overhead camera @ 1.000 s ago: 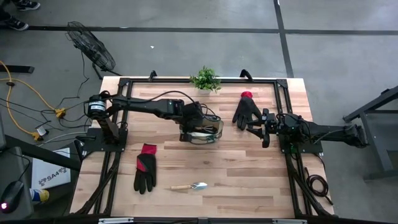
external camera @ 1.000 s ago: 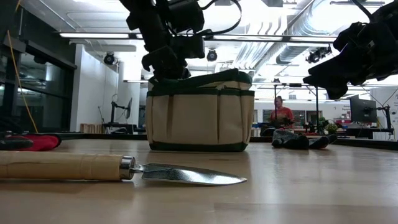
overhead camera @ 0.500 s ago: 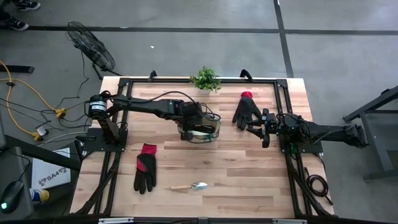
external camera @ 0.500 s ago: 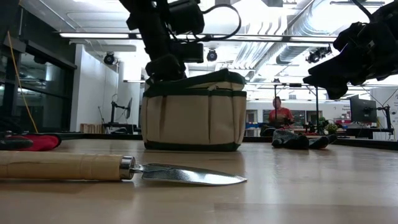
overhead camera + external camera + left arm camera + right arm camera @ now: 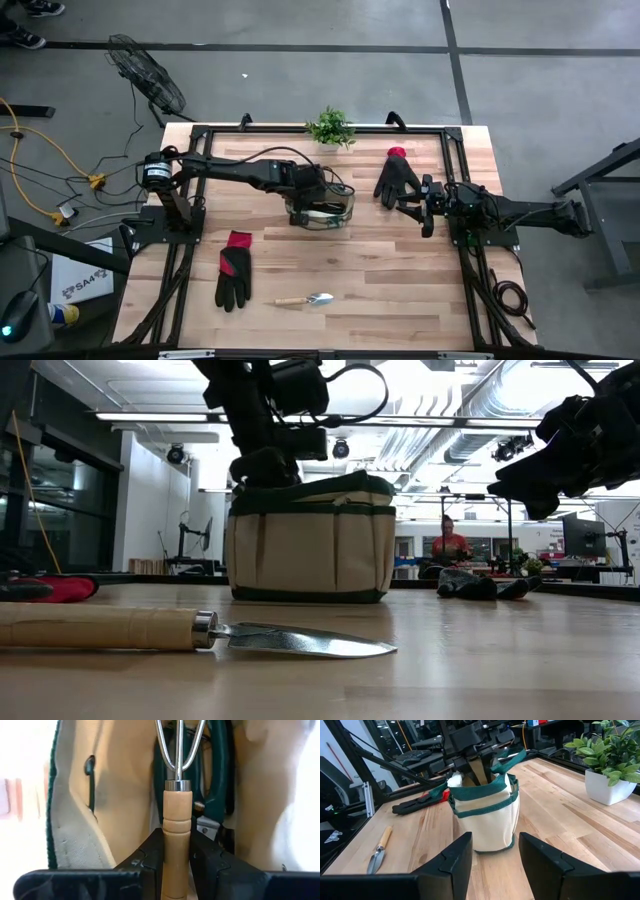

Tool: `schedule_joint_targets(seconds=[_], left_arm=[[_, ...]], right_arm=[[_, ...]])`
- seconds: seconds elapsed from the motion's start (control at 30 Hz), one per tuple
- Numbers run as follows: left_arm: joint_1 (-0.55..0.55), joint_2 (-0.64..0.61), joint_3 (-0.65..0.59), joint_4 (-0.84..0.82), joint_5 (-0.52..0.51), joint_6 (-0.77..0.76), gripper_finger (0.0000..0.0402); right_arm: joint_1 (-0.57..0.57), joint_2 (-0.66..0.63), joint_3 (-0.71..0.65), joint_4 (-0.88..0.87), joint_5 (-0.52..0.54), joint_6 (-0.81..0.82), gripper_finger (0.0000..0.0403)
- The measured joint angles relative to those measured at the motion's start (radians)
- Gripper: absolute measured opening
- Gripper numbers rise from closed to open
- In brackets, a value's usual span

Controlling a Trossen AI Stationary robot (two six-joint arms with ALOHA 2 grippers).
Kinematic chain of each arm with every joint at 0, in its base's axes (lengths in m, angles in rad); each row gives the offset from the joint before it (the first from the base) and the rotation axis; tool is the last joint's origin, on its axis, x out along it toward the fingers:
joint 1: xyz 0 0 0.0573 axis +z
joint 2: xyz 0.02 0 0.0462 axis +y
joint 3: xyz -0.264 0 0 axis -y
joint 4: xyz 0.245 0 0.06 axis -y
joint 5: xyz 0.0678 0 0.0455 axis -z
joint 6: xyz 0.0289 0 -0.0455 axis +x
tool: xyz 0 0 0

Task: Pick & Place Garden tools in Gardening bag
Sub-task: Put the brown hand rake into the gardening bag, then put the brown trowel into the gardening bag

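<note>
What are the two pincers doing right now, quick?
Left pincer: closed on the hand rake, inside the gardening bag.
Right pincer: open, holding nothing, waiting beside the glove.

Legible text: one item only. High view: white box (image 5: 83,283) on the floor left of the table (image 5: 400,270) carries dark lettering, reads roughly "SA4" (last characters uncertain, small). Nothing readable on the bag (image 5: 308,540), trowel (image 5: 150,630), gloves or plant pot. Low view: no legible signs in the room behind; screens and fixtures there too small to read. Wrist views: no print, label or number visible.
</note>
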Motion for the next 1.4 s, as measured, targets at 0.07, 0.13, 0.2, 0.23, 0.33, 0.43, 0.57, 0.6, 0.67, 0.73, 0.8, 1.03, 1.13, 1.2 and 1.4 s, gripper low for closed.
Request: schedule_joint_targets(seconds=[0.07,0.13,0.2,0.23,0.33,0.43,0.57,0.6,0.67,0.73,0.8,1.03,1.13,1.2,1.4], left_arm=[[0.000,0.000,0.000,-0.001,0.013,0.021,0.0062],[0.000,0.000,0.000,0.000,0.013,0.023,0.0062],[0.000,0.000,0.000,0.002,0.013,0.023,0.0062],[0.000,0.000,0.000,0.003,0.013,0.023,0.0062],[0.000,0.000,0.000,0.003,0.013,0.023,0.0062],[0.000,0.000,0.000,0.004,0.013,0.023,0.0062],[0.000,0.000,0.000,0.010,0.011,0.020,0.0062],[0.000,0.000,0.000,0.012,0.005,0.014,0.0066],[0.000,0.000,0.000,0.013,-0.013,-0.001,0.0083],[0.000,0.001,0.000,0.013,-0.022,-0.003,0.0102],[0.000,0.001,0.000,0.014,-0.024,-0.004,0.0110],[0.000,0.001,0.000,0.015,-0.024,-0.012,0.0109],[0.000,0.001,0.000,0.015,-0.024,-0.013,0.0109],[0.000,0.001,0.000,0.016,-0.027,-0.013,0.0109],[0.000,-0.030,0.002,0.011,-0.053,-0.014,0.0110]], right_arm=[[0.000,0.000,0.000,0.000,0.000,0.000,0.0153],[0.000,0.000,0.000,0.000,0.000,0.000,0.0153],[0.000,0.000,0.000,0.000,0.000,0.000,0.0153],[0.000,0.000,0.000,0.000,0.000,0.000,0.0153],[0.000,0.000,0.000,0.000,0.000,0.000,0.0153],[0.000,0.000,0.000,0.000,0.000,0.000,0.0153],[0.000,0.000,0.000,0.000,0.000,0.000,0.0153],[0.000,0.000,0.000,0.000,0.000,0.000,0.0153],[0.000,0.000,0.000,0.000,0.000,0.000,0.0153],[0.000,0.000,0.000,0.000,0.000,0.000,0.0153],[0.000,0.000,0.000,0.000,0.000,0.000,0.0153],[0.000,0.000,0.000,0.000,0.000,0.000,0.0153],[0.000,0.000,0.000,0.000,0.000,0.000,0.0153],[0.000,0.000,0.000,0.000,0.000,0.000,0.0153],[0.000,0.000,0.000,0.000,0.000,0.000,0.0153]])
